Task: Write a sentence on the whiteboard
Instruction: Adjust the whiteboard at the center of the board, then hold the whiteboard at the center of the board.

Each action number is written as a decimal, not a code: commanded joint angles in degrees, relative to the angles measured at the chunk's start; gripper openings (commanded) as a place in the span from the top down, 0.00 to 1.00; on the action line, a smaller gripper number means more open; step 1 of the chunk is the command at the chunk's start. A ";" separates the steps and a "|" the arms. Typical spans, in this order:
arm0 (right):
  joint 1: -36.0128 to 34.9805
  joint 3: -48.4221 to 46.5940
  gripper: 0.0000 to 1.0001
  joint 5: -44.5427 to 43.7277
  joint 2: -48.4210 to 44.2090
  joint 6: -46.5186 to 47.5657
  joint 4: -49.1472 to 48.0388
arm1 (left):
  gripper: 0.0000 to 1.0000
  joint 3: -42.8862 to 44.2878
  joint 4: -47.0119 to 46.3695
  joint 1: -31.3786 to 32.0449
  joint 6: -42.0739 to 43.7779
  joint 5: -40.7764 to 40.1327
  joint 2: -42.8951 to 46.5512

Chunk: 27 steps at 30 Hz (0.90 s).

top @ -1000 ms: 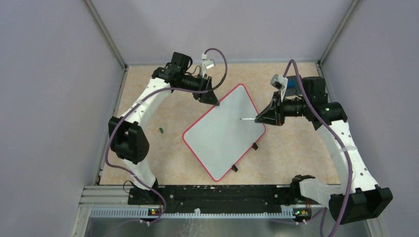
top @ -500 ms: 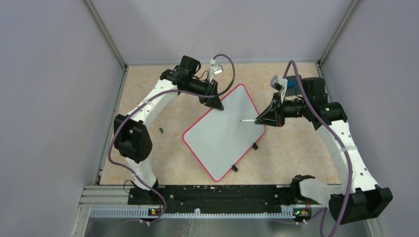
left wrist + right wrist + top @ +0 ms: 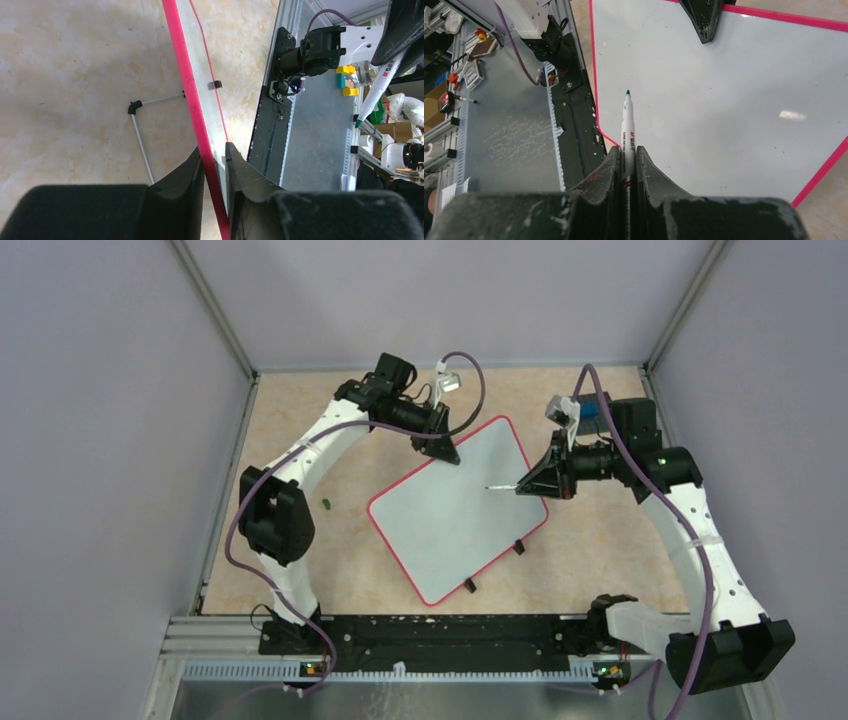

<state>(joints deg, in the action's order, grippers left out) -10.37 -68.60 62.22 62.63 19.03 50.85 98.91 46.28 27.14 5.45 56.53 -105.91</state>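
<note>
The whiteboard (image 3: 455, 515), glossy white in a red-pink frame, sits tilted on its black clip feet mid-table and carries no writing. My left gripper (image 3: 447, 452) is shut on its far-left edge; in the left wrist view the fingers (image 3: 214, 152) pinch the red frame (image 3: 187, 85). My right gripper (image 3: 522, 486) hangs over the board's right side, shut on a white marker (image 3: 627, 122). The marker's green tip (image 3: 488, 485) points across the board, and I cannot tell whether it touches. The board (image 3: 724, 100) takes up the right part of the right wrist view.
A small green cap (image 3: 326, 504) lies on the tan tabletop left of the board. The board's wire stand (image 3: 142, 135) shows under it. Grey walls close three sides, and the black base rail (image 3: 440, 635) runs along the near edge.
The left gripper moved right onto the board's far edge and closed on it. The board swung slightly, its right corner shifting right and nearer. The right arm stayed still.
</note>
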 commanded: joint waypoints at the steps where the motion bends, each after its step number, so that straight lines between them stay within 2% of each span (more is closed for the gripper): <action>1: -0.83 -0.65 1.00 1.03 -0.12 1.36 -0.28 | 0.73 2.16 -1.63 1.19 1.90 0.47 -1.06; 5: -1.52 -0.69 1.00 0.38 -0.23 1.11 -0.57 | 0.54 3.41 -1.43 1.15 1.52 0.13 -1.11; 7: -1.85 -0.67 1.00 -0.51 -0.46 0.51 -1.18 | 0.40 4.57 -0.52 0.90 1.89 -0.21 -0.67; 10: -3.12 -1.06 1.00 -2.37 -0.64 -0.23 -1.79 | 0.29 5.40 -0.21 -0.29 2.00 -1.89 1.79; 13: -5.84 -1.91 1.00 -5.52 -0.77 -0.51 -1.88 | 0.04 4.49 -0.97 -3.27 0.84 -2.76 5.47; 17: -10.00 -3.00 1.00 -10.68 -0.48 -0.37 -2.08 | 0.01 -0.88 -4.97 -9.52 -1.80 -3.36 12.86; 22: -14.32 -5.54 1.00 -15.11 1.91 0.33 -2.07 | 0.01 -12.51 -11.00 -18.85 -8.29 -2.30 23.50; 24: -16.01 -6.70 1.00 -16.06 3.02 0.33 -2.34 | 0.01 -14.66 -9.03 -20.25 -6.65 -2.32 26.38; 27: -19.14 -8.43 1.00 -17.85 5.07 0.09 -2.84 | 0.01 -14.47 -0.77 -20.72 0.99 -3.50 27.68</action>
<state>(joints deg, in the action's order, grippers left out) -26.17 -72.88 47.83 65.65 18.48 50.11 85.73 40.47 6.15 0.84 52.84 -80.42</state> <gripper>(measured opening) 0.086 0.987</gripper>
